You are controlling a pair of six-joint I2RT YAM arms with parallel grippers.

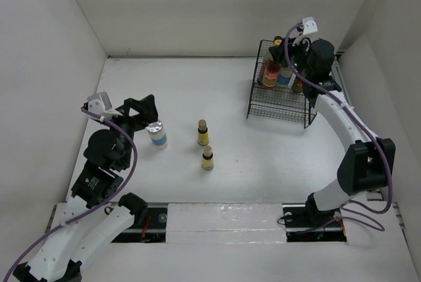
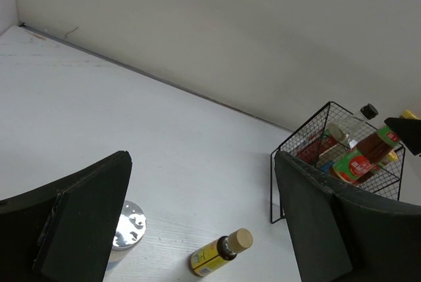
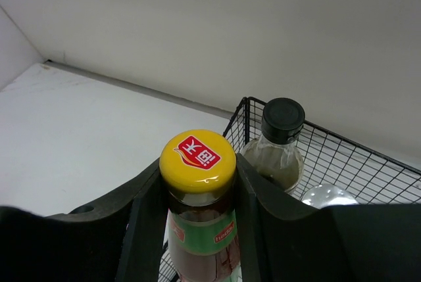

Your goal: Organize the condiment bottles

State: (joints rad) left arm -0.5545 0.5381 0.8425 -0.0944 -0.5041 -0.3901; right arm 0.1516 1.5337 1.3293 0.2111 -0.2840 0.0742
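right gripper [image 3: 200, 219] clamping red-sauce bottle [image 3: 197, 158] (at basket [image 3: 368, 170])

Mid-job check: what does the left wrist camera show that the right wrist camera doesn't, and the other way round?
Left wrist only: a silver-lidded jar and a small yellow bottle outside the wire basket, near the open left gripper. Right wrist only: a close look at the right gripper closed on a yellow-capped sauce bottle. Both: the basket and the black-capped bottle inside it.

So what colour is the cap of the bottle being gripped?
Yellow cap with red logo; right wrist view shows it best.
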